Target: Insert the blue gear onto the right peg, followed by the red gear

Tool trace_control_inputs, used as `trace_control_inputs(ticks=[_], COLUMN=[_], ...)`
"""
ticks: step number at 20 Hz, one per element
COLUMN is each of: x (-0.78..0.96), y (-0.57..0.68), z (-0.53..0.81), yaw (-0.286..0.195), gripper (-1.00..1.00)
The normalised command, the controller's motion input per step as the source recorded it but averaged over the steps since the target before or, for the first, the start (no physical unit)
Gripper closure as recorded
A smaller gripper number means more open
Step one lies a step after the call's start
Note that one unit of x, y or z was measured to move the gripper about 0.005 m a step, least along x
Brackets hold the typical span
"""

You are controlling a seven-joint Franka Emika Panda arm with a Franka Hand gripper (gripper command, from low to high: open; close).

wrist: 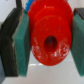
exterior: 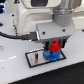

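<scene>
The red gear (wrist: pixel 50 36) is being gripped between the two padded fingers (wrist: pixel 21 45) of the gripper (exterior: pixel 53 45), which are pressed against its smooth hub on either side (its centre hole is seen clearly in the wrist view). In the exterior view it is being held directly above the blue gear (exterior: pixel 51 55), touching or nearly touching it. The blue gear is lying on the grey, black-rimmed plate (exterior: pixel 34 59), toward the exterior view's right. The right peg is being hidden by the gears.
</scene>
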Motion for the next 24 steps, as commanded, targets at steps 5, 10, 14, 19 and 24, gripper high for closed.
trace_control_inputs(ticks=[5, 10, 14, 19, 24], x=[0.18, 0.22, 0.00, 0.10, 0.23], y=[-0.02, -0.07, 0.02, -0.03, -0.07], z=[-0.19, -0.07, 0.32, 0.15, -0.10], yaw=[0.000, 0.000, 0.000, 0.000, 0.000], gripper=[1.00, 1.00, 1.00, 1.00, 1.00])
